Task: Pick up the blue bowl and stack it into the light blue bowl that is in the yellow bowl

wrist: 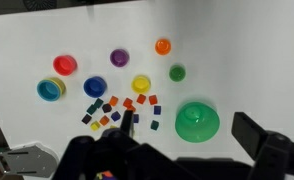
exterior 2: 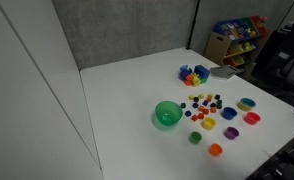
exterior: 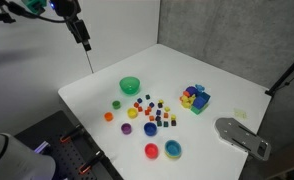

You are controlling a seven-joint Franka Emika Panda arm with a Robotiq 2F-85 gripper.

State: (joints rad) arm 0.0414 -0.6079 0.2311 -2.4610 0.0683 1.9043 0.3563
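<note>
The blue bowl (wrist: 95, 87) sits upright on the white table, also seen in both exterior views (exterior: 150, 128) (exterior 2: 229, 113). The light blue bowl (wrist: 51, 89) sits nested in the yellow bowl (wrist: 40, 91), to the left of the blue bowl in the wrist view, and the pair shows in both exterior views (exterior: 173, 149) (exterior 2: 247, 103). My gripper (wrist: 186, 126) is open and empty, high above the table over the green bowl's side. In an exterior view it (exterior: 85, 40) hangs far from the bowls.
A large green bowl (wrist: 197, 121) lies under the gripper. A red bowl (wrist: 65, 65), purple, yellow (wrist: 141, 84), orange and small green bowls and several coloured cubes (wrist: 112, 108) surround the blue bowl. A toy cluster (exterior: 195, 98) and a grey object (exterior: 242, 135) lie further off.
</note>
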